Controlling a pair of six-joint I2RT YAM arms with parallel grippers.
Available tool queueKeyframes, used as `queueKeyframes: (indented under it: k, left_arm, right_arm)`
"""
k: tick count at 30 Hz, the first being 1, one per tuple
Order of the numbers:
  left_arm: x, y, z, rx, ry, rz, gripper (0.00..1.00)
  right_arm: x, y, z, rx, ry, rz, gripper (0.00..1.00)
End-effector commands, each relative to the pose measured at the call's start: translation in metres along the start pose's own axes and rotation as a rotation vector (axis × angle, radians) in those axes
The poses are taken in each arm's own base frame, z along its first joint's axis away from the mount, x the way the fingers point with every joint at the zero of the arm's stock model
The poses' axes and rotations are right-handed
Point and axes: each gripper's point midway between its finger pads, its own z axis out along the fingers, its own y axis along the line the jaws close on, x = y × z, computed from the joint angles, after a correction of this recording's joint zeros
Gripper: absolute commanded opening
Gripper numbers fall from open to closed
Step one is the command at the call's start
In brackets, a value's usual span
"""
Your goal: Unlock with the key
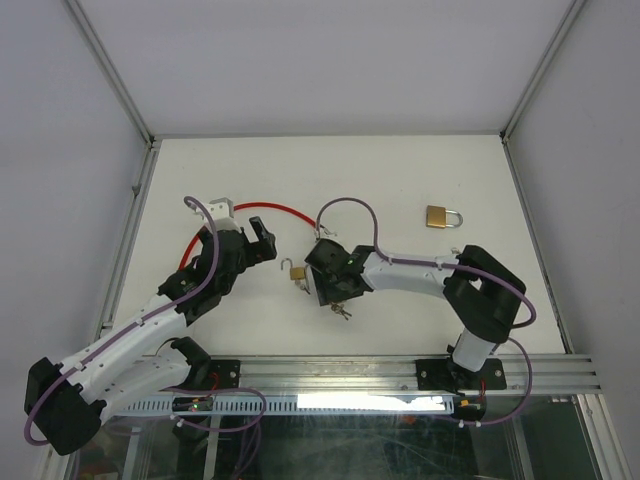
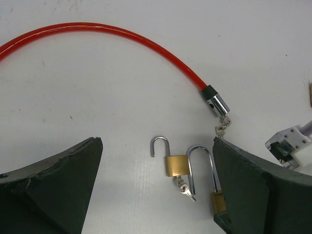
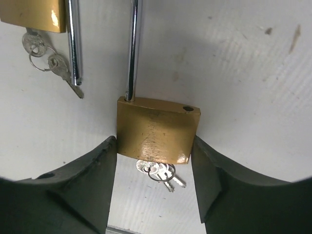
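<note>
On the table (image 1: 400, 170), beside one red cable (image 2: 122, 34), the left claw (image 2: 157, 146) hangs wide open and empty. The right claw (image 3: 153, 141), the nearer, pinches the larger padlock (image 3: 158, 129) by its brass body, with the shackle pointing away and its key bunch (image 3: 158, 170) toward the wrist. There are three padlocks: this one and the smaller padlock (image 2: 176, 165) are sprung open, and the shut padlock (image 1: 443, 216) lies well apart. I count at least three key bunches.

Bright even light, faint soft shadows on white table (image 1: 400, 180), glints on padlock (image 3: 157, 134), wrist views sharp.

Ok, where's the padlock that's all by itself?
In the top view, the lone padlock lies on the far right of the table, beyond the right arm, apart from the two open padlocks mid-table.
</note>
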Motion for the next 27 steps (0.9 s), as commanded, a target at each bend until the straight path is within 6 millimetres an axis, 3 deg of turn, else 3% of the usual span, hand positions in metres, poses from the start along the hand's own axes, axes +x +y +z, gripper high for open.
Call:
queueKeyframes:
  k: [1, 7, 11, 15, 20, 27]
  left_arm:
    - [-0.022, -0.001, -0.001, -0.001, -0.082, -0.017, 0.99]
    - [-0.032, 0.0, -0.009, 0.004, -0.111, -0.067, 0.99]
    - [-0.036, 0.002, -0.015, -0.003, -0.122, -0.098, 0.99]
    - [-0.039, 0.0, -0.019, 0.008, -0.122, -0.12, 0.99]
    - [-0.039, -0.005, -0.019, 0.023, -0.109, -0.14, 0.99]
    - [-0.029, -0.015, -0.013, 0.047, -0.053, -0.138, 0.99]
  right_arm:
    - [-0.031, 0.036, -0.001, -0.067, -0.073, -0.006, 0.41]
    - [-0.058, 0.078, -0.004, -0.159, -0.105, -0.049, 0.46]
    - [-0.072, 0.082, -0.012, -0.162, -0.138, -0.076, 0.62]
    - [-0.083, 0.055, -0.023, -0.101, -0.159, -0.072, 0.73]
    - [-0.105, 0.005, -0.047, -0.041, -0.224, -0.035, 0.81]
    - [-0.139, -0.119, -0.056, 0.127, -0.262, 0.153, 0.84]
